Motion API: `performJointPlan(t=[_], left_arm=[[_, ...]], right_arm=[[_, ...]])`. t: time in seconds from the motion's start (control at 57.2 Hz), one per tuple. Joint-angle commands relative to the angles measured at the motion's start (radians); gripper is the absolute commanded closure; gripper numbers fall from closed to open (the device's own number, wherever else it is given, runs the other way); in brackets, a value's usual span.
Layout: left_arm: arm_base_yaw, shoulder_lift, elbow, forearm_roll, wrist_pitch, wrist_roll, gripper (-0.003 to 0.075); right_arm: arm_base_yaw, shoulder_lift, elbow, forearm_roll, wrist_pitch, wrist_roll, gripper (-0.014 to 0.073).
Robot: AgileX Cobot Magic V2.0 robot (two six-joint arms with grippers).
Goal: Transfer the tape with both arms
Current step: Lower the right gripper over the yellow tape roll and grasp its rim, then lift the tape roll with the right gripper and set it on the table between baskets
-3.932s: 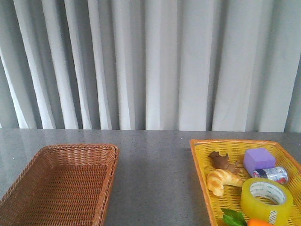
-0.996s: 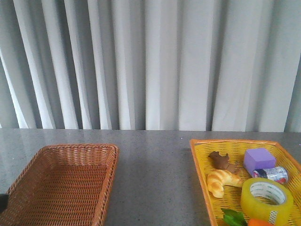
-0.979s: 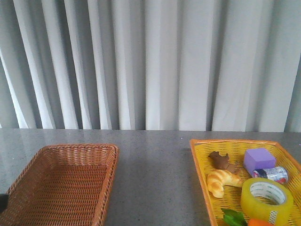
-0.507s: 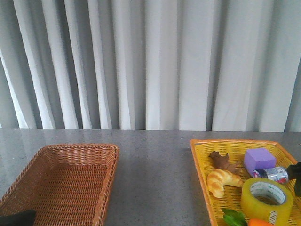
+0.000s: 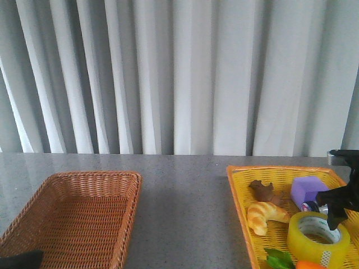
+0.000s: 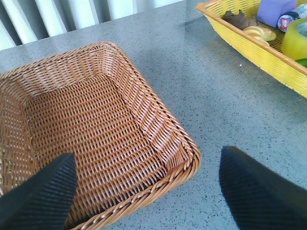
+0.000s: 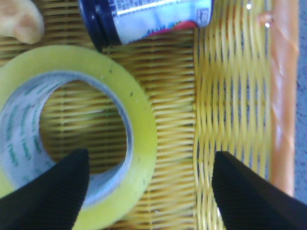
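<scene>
Left hand (image 6: 144, 191): mine, fingers spread wide, nothing in it, hanging over the near corner of the brown wicker basket (image 5: 73, 216)
Worktop (image 5: 185, 213): grey, bare strip between both baskets
Tape (image 5: 317, 238): lying flat in the yellow basket (image 5: 241, 207), beside the small can (image 7: 148, 17)
Right hand (image 7: 148, 191): spread apart, empty, right above the tape's rim

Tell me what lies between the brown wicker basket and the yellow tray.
Only bare grey table separates the wicker basket from the yellow tray; the front and left wrist views both show it.
</scene>
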Motion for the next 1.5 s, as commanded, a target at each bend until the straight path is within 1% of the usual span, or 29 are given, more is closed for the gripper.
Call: performJointPlan(t=[0.0, 0.245, 0.35, 0.524, 0.594, 0.839, 1.049, 1.153, 1.241, 1.328, 1.398, 1.485], left_arm=[[-0.004, -0.002, -0.034, -0.016, -0.064, 0.0, 0.0144], [-0.004, -0.002, -0.034, -0.016, -0.064, 0.0, 0.0144], [-0.004, -0.002, -0.034, -0.016, -0.064, 0.0, 0.0144], [-0.004, -0.002, -0.034, -0.016, -0.064, 0.0, 0.0144], [-0.004, -0.002, -0.034, -0.016, -0.064, 0.0, 0.0144], [-0.004, -0.002, -0.034, -0.016, -0.064, 0.0, 0.0144], [-0.004, -0.002, -0.034, -0.016, -0.064, 0.0, 0.0144], [-0.004, -0.002, -0.034, -0.015, -0.064, 0.0, 0.0144], [-0.004, -0.002, -0.034, -0.015, -0.064, 0.0, 0.0144], [-0.004, -0.002, -0.034, -0.015, -0.064, 0.0, 0.0144], [-0.004, -0.002, -0.034, -0.015, -0.064, 0.0, 0.0144], [-0.004, -0.002, -0.034, -0.015, -0.064, 0.0, 0.0144]], right_arm=[[-0.004, 0.0, -0.073, -0.01, 0.003, -0.015, 0.0109], [-0.004, 0.071, -0.113, -0.001, 0.028, -0.026, 0.0208], [-0.004, 0.074, -0.113, 0.002, 0.037, -0.031, 0.0277], [-0.004, 0.074, -0.113, 0.002, 0.053, -0.034, 0.0428], [-0.004, 0.074, -0.113, 0.002, 0.054, -0.037, 0.0457], [-0.004, 0.057, -0.113, 0.004, 0.07, -0.051, 0.0459], [-0.004, -0.05, -0.113, 0.037, 0.07, -0.086, 0.0459], [-0.004, -0.113, -0.113, 0.077, 0.062, -0.088, 0.0459], [0.0, -0.159, -0.113, 0.16, 0.049, -0.129, 0.0458], [0.036, -0.188, -0.116, 0.224, 0.028, -0.172, 0.0456], [0.088, -0.191, -0.138, 0.228, 0.018, -0.176, 0.0454], [0.178, -0.177, -0.175, 0.219, 0.005, -0.176, 0.0451]])
